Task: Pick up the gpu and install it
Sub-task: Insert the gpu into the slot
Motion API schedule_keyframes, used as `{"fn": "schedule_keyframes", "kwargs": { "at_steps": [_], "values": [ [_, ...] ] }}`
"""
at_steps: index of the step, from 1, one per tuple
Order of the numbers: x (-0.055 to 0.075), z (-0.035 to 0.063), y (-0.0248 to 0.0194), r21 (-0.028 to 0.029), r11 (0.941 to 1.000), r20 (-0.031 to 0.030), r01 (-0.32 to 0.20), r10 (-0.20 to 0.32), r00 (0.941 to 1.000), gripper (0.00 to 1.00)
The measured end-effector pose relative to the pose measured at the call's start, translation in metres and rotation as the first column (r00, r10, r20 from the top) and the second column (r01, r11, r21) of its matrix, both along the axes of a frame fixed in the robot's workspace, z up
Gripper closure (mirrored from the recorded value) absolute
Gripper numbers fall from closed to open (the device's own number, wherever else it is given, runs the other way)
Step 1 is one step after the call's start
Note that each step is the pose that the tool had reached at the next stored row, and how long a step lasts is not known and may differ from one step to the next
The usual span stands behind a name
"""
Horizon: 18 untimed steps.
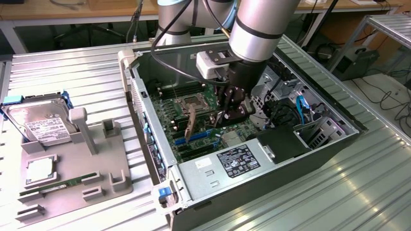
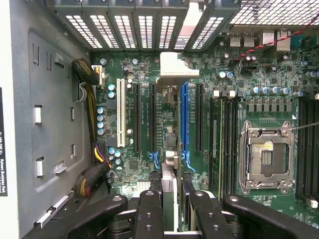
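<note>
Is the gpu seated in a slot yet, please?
Cannot tell. The gripper holds the gpu on edge above the motherboard.

We cannot see the lower edge of the gpu (image 1: 191, 121) in the exterior view, because the gripper hides part of it. In the wrist view the gpu (image 2: 169, 149) shows only as a thin edge, so its faces are hidden. The gripper (image 2: 169, 209) is cut off by the picture's edge. The words on the hard drive (image 1: 44, 126) are too small to read.
</note>
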<state>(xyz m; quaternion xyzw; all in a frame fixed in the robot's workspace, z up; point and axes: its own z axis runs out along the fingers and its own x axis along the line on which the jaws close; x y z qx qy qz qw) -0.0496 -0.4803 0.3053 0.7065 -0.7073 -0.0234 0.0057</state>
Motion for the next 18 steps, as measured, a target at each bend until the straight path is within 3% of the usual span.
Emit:
{"fn": "schedule_keyframes", "kwargs": {
  "at_steps": [18],
  "values": [
    [-0.0002, -0.0034, -0.0033, 0.0000, 1.0000, 0.0000, 0.000, 0.000, 1.0000, 0.74]
  ]
}}
